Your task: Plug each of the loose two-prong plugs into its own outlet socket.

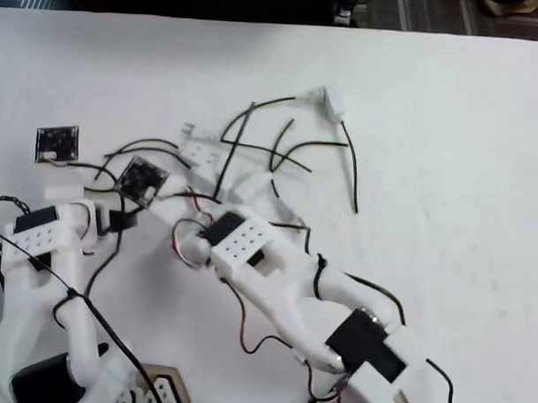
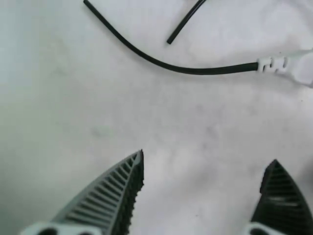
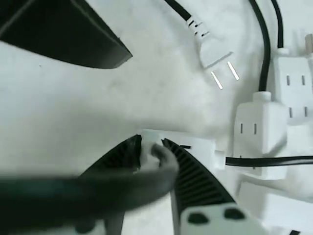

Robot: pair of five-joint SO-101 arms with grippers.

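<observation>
white table (image 1: 464, 173), black cables (image 1: 288, 149) tangled mid-table, white plug (image 1: 330, 99) toward far edge, white outlet sockets (image 1: 198, 150) beside tangle, left wrist camera's dark board (image 1: 57, 143) near left edge, right wrist camera's board (image 1: 142, 181) just inboard

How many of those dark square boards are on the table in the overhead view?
0. One dark square board is the left arm's wrist camera, held above the table; the other is the right arm's wrist camera, also held above it. The arms could hide some.
</observation>
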